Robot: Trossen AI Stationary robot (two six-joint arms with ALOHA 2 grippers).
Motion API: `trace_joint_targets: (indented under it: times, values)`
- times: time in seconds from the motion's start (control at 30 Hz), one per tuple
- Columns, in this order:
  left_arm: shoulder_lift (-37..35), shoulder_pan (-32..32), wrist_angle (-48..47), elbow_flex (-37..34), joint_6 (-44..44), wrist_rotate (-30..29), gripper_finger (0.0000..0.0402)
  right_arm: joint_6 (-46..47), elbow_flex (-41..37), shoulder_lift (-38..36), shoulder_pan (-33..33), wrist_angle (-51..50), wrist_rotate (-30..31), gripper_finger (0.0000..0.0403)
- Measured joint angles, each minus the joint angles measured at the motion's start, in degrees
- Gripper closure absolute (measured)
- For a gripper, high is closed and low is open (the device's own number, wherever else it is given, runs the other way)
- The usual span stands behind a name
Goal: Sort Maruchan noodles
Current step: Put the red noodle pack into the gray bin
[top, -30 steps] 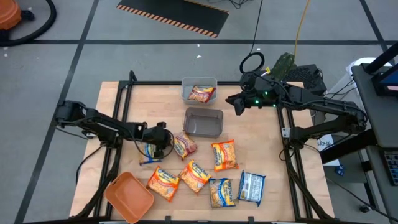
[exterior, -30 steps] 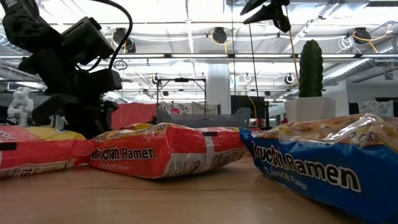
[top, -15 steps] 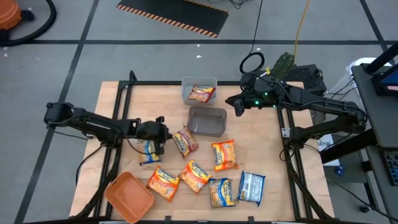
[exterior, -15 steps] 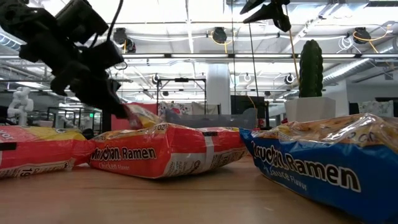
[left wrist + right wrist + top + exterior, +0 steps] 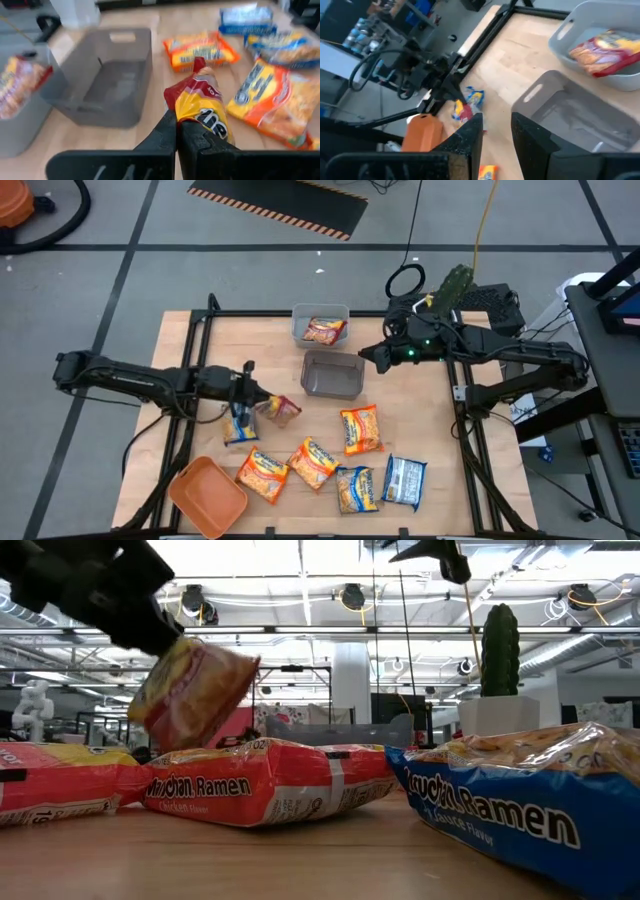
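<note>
My left gripper (image 5: 250, 388) is shut on a red-and-yellow noodle packet (image 5: 281, 410), which hangs in the air left of the dark grey bin (image 5: 330, 375); the low view shows this packet (image 5: 195, 690) above the table. Several more packets lie flat on the wood: a blue-yellow one (image 5: 240, 424), orange ones (image 5: 262, 474) (image 5: 313, 461) (image 5: 360, 428), a blue one (image 5: 357, 488) and a blue-and-silver one (image 5: 404, 480). One red packet (image 5: 322, 331) lies in the pale bin (image 5: 300, 315). My right gripper (image 5: 496, 132) is open and hovers over the grey bin's right far corner. My left gripper pinches the red-and-yellow packet by its crimped end (image 5: 184, 111) between its two fingers. The fingers come from the table's left, slanting down. The packet is lifted clear of the table and hangs tilted beyond the fingertips, its free end (image 5: 199, 65) toward the grey bin.
An orange tray (image 5: 207, 495) sits at the near left corner. The dark grey bin (image 5: 107, 85) holds nothing that I can see. Black frame rails (image 5: 195, 350) run along the table's left and right sides. Bare wood lies between the bins and the left rail.
My left gripper has risen from the table with the red-and-yellow packet; the packet, lying flat a second ago, now hangs clear and tilted. My right gripper has shifted slightly toward the grey bin.
</note>
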Motion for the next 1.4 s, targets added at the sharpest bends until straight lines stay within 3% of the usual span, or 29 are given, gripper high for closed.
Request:
trace_joint_targets:
  times: [0.3, 0.63, 0.83, 1.07, 1.2, 1.4]
  values:
    - [-2.8, 0.0, -3.5, 4.7, 0.6, -2.2, 0.0399, 1.0, 0.0, 3.4, 3.7, 6.0, 2.8, 0.0296]
    - [-0.4, 1.6, -3.4, 10.6, 1.5, -3.8, 0.0399, -3.5, 0.8, 12.2, 6.9, 23.8, 2.7, 0.018]
    - [1.7, 2.1, -3.3, 14.3, 1.7, -4.6, 0.0399, -6.4, 10.5, 18.8, 8.1, 18.8, 2.4, 0.0155]
    - [6.0, 2.1, -2.3, 17.9, 2.7, -5.1, 0.0399, -19.7, 29.4, 27.0, 6.9, -1.0, -2.7, 0.0154]
    - [8.7, 2.1, -2.3, 19.2, 4.2, -5.2, 0.0399, -26.5, 32.4, 28.8, 5.3, -5.8, -4.4, 0.0154]
    - [11.6, 1.8, 3.4, 19.6, 4.4, -5.2, 0.0399, -28.7, 32.4, 30.3, 3.6, -11.3, -8.0, 0.0133]
